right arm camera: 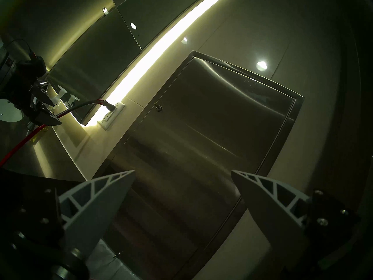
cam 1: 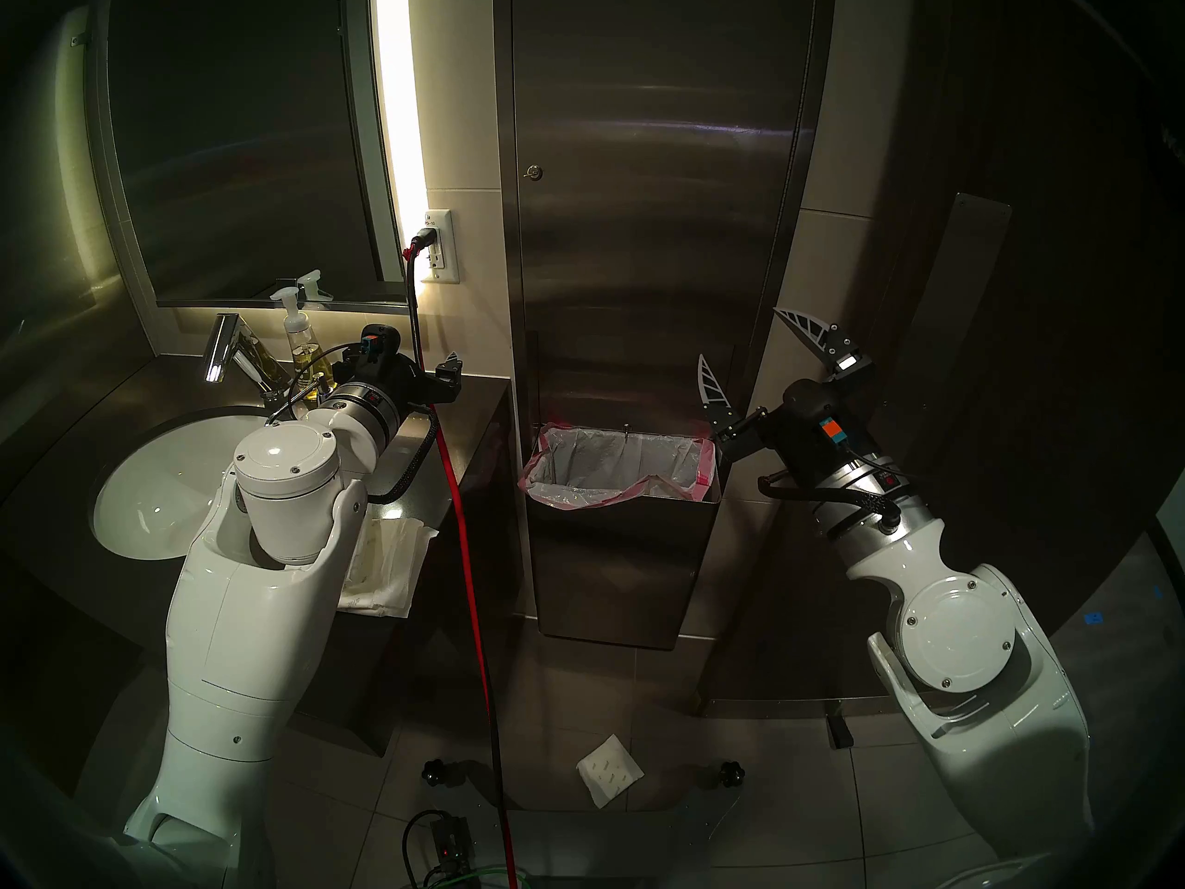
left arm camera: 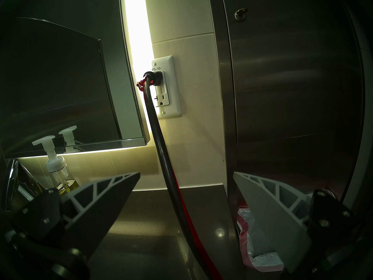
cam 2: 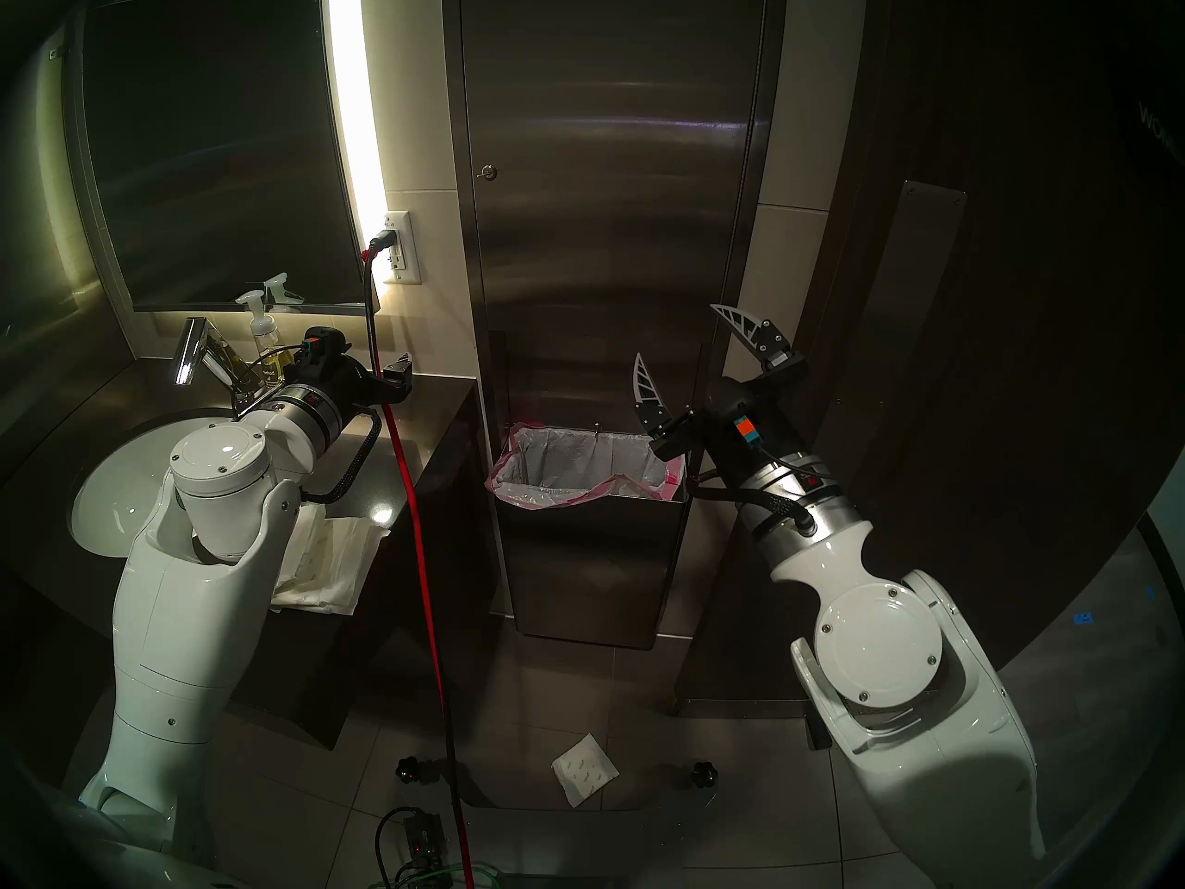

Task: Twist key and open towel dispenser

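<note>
The towel dispenser [cam 1: 660,195] is a tall brushed-steel wall cabinet, and its long door is shut. The tiny key [cam 1: 531,173] sticks out of the round lock at the door's left edge. It also shows in the left wrist view [left arm camera: 241,12] and the right wrist view [right arm camera: 158,107]. My left gripper [cam 1: 454,369] is open and empty over the counter, left of the cabinet and well below the key. My right gripper [cam 1: 739,335] is open and empty in front of the cabinet's lower right, above the bin. No towels show inside.
A steel waste bin [cam 1: 622,522] with a pink-edged liner hangs below the door. A black and red cable [cam 1: 462,548] runs from the wall outlet [cam 1: 439,246] down between my left arm and the cabinet. The sink [cam 1: 160,483], faucet, soap bottle [cam 1: 301,342] and paper towels [cam 1: 385,560] are at the left.
</note>
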Action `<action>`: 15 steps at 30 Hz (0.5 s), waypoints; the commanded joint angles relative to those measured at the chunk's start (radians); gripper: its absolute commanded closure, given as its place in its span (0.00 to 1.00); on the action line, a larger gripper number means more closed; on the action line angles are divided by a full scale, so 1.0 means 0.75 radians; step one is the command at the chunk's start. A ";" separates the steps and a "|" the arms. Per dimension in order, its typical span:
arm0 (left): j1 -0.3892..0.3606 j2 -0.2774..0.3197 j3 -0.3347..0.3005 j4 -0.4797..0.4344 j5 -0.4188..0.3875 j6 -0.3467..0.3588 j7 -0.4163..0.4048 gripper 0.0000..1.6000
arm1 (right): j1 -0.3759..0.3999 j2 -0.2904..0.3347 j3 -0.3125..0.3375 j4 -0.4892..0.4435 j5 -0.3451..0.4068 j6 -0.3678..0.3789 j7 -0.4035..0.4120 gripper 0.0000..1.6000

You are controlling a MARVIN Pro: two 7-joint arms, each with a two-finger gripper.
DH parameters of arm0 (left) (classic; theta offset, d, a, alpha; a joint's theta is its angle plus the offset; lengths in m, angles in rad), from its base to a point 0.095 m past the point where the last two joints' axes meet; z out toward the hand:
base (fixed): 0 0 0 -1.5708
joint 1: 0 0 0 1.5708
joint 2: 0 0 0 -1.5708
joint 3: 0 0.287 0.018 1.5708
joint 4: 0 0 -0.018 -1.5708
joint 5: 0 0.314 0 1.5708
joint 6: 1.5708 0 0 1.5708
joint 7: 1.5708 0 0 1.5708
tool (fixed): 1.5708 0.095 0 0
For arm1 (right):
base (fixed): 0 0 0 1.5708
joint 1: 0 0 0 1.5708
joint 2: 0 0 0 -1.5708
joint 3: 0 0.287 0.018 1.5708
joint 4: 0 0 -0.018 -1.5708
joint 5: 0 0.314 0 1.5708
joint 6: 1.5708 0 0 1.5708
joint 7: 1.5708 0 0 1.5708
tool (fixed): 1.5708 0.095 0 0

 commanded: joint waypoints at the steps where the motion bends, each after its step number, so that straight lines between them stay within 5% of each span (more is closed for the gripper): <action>1: -0.015 -0.002 -0.003 -0.011 -0.002 -0.002 0.000 0.00 | 0.145 -0.022 -0.015 0.006 -0.054 0.001 0.033 0.00; 15: -0.015 -0.006 -0.005 -0.011 0.003 -0.002 -0.005 0.00 | 0.347 -0.065 -0.058 0.090 -0.175 0.007 0.141 0.00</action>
